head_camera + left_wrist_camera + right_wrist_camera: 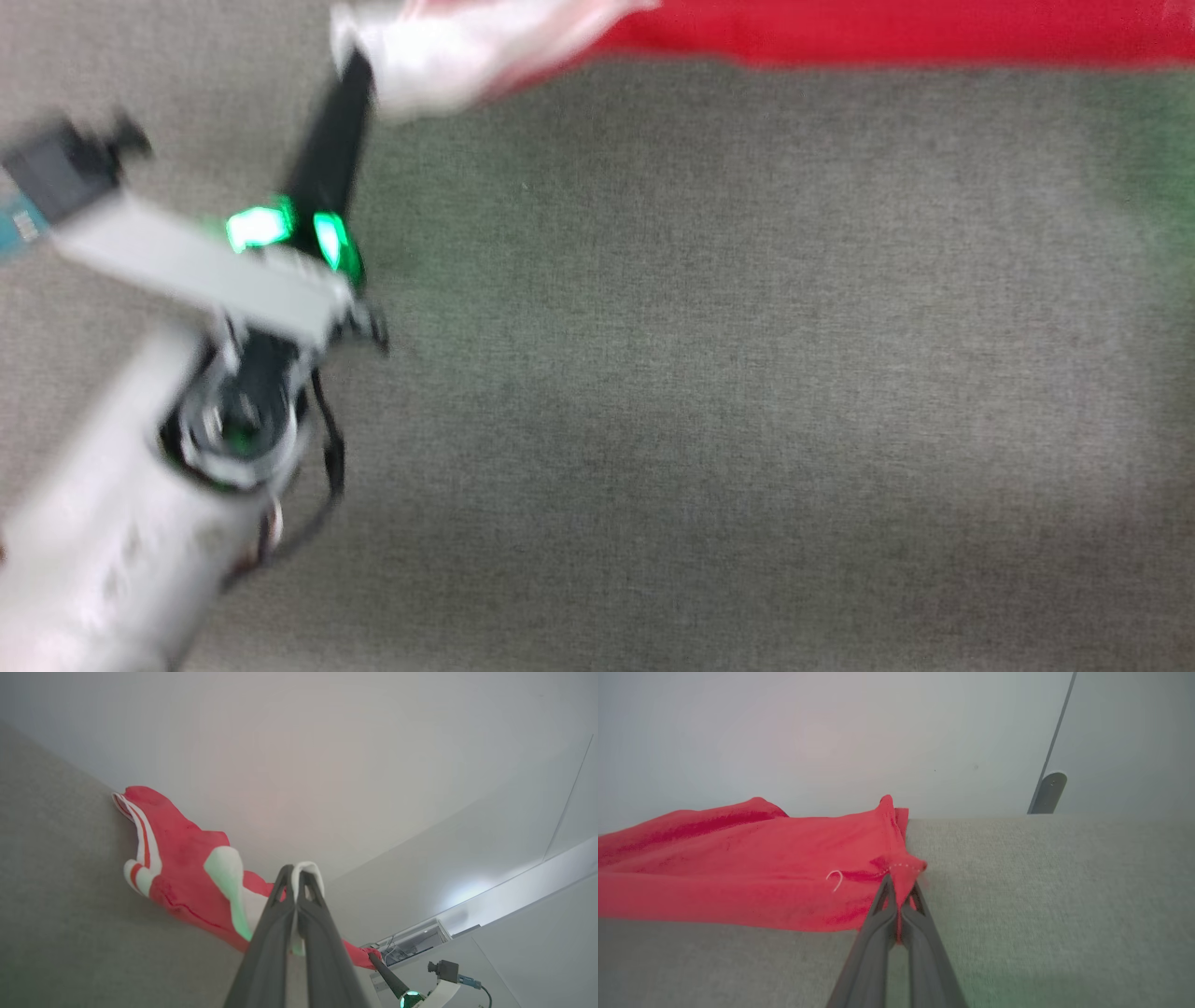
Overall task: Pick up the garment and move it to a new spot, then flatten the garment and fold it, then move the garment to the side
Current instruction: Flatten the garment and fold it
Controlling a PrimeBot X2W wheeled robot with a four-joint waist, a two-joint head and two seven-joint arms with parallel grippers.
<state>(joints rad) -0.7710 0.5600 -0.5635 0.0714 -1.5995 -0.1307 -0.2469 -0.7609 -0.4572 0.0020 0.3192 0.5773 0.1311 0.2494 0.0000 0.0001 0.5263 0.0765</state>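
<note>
Two grips on garment (738, 882), left tool (296, 877), right tool (901, 886).

under right jaws: grey-green woven cloth (1041, 896) | beyond them: plain pale wall (784, 732) | up-right of them: grey post (1048, 792)

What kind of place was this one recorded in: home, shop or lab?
Most likely a robotics lab or test room, not a home: a work surface covered in grey fabric with a red garment on it, plain white wall panels behind, and what looks like an open fitting with loose cables.
</note>
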